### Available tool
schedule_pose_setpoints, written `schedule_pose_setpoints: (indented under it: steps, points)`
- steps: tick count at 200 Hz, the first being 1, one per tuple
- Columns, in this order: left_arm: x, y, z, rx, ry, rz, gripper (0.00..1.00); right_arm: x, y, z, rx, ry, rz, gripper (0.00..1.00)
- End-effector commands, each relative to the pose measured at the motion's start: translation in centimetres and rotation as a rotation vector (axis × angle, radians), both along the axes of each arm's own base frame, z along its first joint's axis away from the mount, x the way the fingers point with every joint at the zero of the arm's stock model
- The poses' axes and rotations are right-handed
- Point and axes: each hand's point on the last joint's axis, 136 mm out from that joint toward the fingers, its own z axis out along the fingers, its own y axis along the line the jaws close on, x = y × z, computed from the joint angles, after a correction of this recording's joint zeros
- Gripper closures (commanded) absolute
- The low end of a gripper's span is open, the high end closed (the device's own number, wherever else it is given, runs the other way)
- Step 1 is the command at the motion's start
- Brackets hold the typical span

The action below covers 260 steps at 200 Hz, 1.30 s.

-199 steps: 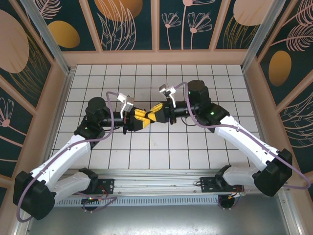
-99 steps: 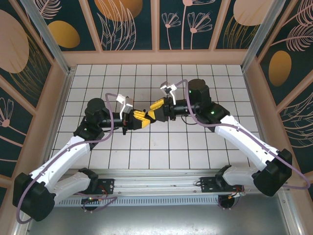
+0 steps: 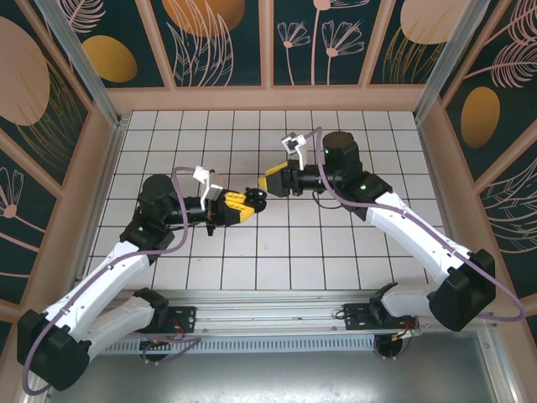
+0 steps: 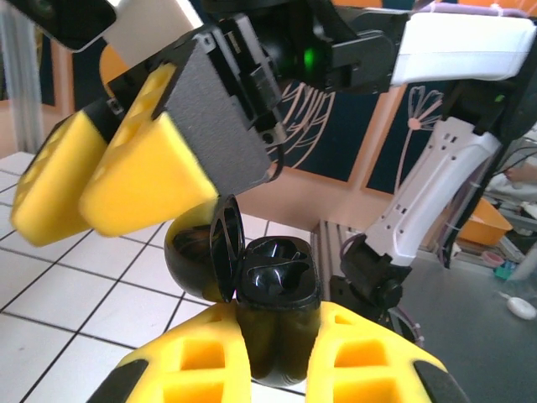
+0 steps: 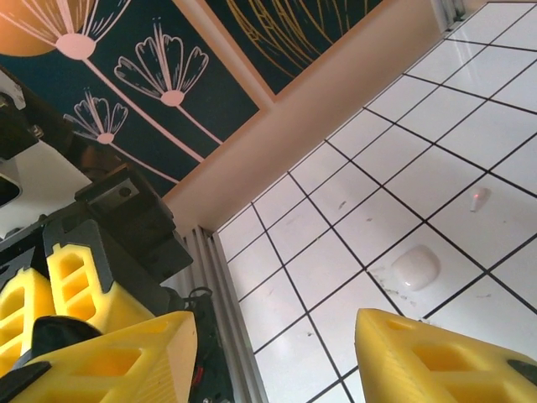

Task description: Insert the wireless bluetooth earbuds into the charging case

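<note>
Charging case open, contents unclear | left end effector grasping it | right end effector released

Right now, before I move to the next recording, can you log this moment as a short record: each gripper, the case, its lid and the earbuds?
left gripper: fingers shut on the charging case
charging case: black, upright between the yellow fingers
lid: open, swung to the left in the left wrist view
earbuds: dark glossy shapes in the case's wells; full seating cannot be confirmed
right gripper: open, nothing between its fingers, close beside the case
</note>
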Motion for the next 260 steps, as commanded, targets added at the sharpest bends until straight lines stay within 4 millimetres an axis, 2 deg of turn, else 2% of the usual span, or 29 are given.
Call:
schedule_pose_setpoints:
  steps: [1, 16, 29, 41, 56, 89, 111, 135, 157, 184, 208, 260]
  points:
    - [0.6, 0.4, -0.4, 0.014, -0.028, 0.07, 1.0, 0.7, -1.2, 1.2, 0.019, -0.015, -0.079, 0.46]
    - [0.9, 0.7, -0.7, 0.026, -0.027, 0.103, 1.0, 2.2, -2.3, 1.1, 0.011, 0.004, -0.172, 0.46]
    - [1.0, 0.9, -1.0, 0.036, -0.026, 0.124, 1.0, 4.2, -3.5, 0.2, -0.012, 0.053, -0.286, 0.45]
    - [1.1, 1.0, -1.4, 0.048, -0.021, 0.138, 1.0, 6.2, -4.5, -1.6, -0.049, 0.134, -0.407, 0.45]
    - [1.2, 1.2, -1.9, 0.062, -0.016, 0.155, 1.0, 7.8, -4.3, -4.0, -0.093, 0.242, -0.467, 0.48]
    - [1.5, 1.8, -2.7, 0.087, -0.017, 0.202, 1.0, 10.9, -2.0, -10.2, -0.186, 0.48, -0.5, 0.61]
    - [1.8, 2.3, -3.4, 0.122, -0.025, 0.245, 1.0, 12.5, -0.3, -14.2, -0.245, 0.565, -0.552, 0.67]
    - [2.1, 2.9, -4.1, 0.154, -0.038, 0.288, 1.0, 13.4, 2.0, -18.3, -0.303, 0.648, -0.591, 0.7]
    - [2.5, 3.3, -4.8, 0.179, -0.041, 0.331, 1.0, 13.6, 4.5, -21.2, -0.364, 0.679, -0.607, 0.7]
    - [3.6, 4.1, -6.4, 0.239, -0.015, 0.404, 1.0, 14.0, 6.0, -24.9, -0.452, 0.695, -0.654, 0.7]
    - [3.8, 4.8, -6.7, 0.254, -0.008, 0.453, 1.0, 14.5, 6.1, -26.5, -0.471, 0.709, -0.703, 0.7]
    - [3.8, 6.1, -7.6, 0.27, 0.003, 0.526, 1.0, 15.4, 6.6, -26.7, -0.466, 0.689, -0.748, 0.68]
